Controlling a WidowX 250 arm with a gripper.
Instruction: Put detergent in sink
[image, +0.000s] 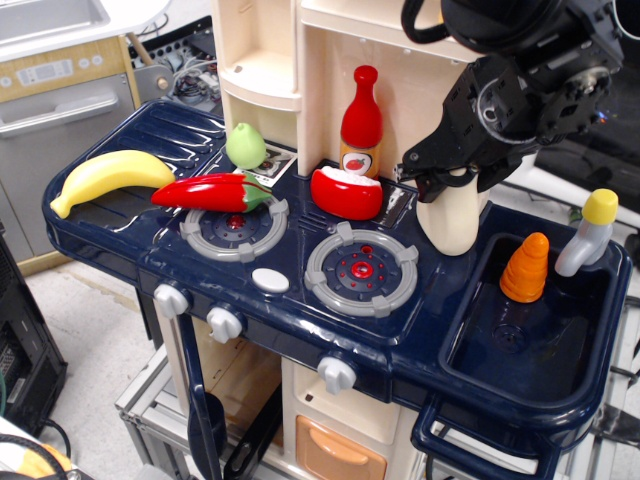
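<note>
Black gripper (447, 178) clamped over top of cream detergent (453, 218), standing on counter just left of navy sink (482, 354); orange carrot (526, 268) inside sink.

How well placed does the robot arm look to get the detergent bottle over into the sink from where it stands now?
Probably well placed. The pincer is already at the top of the detergent, though its grip is hidden. The sink lies right beside it; only the orange carrot sits at its far end.

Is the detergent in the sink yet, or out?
Out. The detergent stands upright on the counter just left of the sink, with the gripper at its top. Only the orange carrot sits in the basin.
</note>
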